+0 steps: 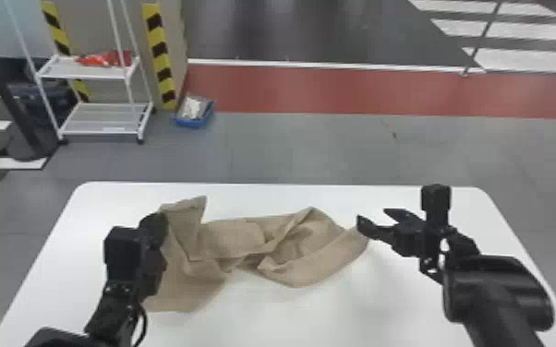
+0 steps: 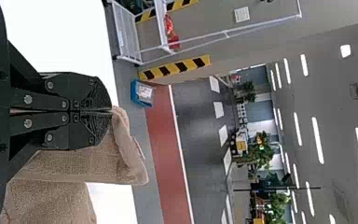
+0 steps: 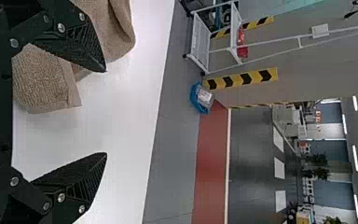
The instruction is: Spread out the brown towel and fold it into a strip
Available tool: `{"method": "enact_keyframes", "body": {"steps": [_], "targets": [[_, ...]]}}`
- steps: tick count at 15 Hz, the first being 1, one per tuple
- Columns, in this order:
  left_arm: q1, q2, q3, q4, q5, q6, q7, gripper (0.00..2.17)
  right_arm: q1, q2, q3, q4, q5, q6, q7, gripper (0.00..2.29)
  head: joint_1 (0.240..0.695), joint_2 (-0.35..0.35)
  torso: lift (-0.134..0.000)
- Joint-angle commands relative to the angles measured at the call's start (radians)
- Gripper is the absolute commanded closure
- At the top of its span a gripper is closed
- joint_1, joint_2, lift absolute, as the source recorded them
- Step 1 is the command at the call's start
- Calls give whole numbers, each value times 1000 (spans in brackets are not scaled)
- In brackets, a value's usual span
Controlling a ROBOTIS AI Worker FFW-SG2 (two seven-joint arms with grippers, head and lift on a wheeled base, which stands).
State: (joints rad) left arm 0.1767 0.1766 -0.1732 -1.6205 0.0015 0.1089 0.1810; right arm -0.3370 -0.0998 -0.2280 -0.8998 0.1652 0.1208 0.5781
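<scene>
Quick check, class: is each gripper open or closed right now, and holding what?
Left gripper: jaws closed on the brown towel.
Right gripper: jaws open, holding nothing.

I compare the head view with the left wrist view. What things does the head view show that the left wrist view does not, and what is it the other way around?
Head view: the open right gripper beside the towel's right end, and the thick black right forearm behind it.

Left wrist view: long white ceiling lamps and leafy green plants.

Both: the black two-fingered left gripper, the crumpled brown cloth towel, the flat white table, the white metal rack and the blue plastic bin on the floor.
</scene>
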Motion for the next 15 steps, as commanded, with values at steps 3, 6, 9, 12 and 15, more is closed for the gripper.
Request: {"method": "enact_keyframes", "body": {"steps": [3,6,9,12,15], "targets": [[14,3,0,1,0,-24,-5,2020,-56,3,21,82,83,63,-15,282,695,-48,0],[15,6,-12,-2,0,-27,0,2020,-66,2,50,90,105,112,-14,313,695,-47,0],[24,6,-17,-7,-1,-30,2,2020,-91,2,81,116,106,164,11,680,695,-44,0],[38,15,-16,-16,0,-48,6,2020,-93,3,82,114,99,204,36,1436,695,-37,0],[52,18,-2,-33,0,-48,6,2020,-60,-5,41,65,74,204,83,1905,695,-26,0]]}}
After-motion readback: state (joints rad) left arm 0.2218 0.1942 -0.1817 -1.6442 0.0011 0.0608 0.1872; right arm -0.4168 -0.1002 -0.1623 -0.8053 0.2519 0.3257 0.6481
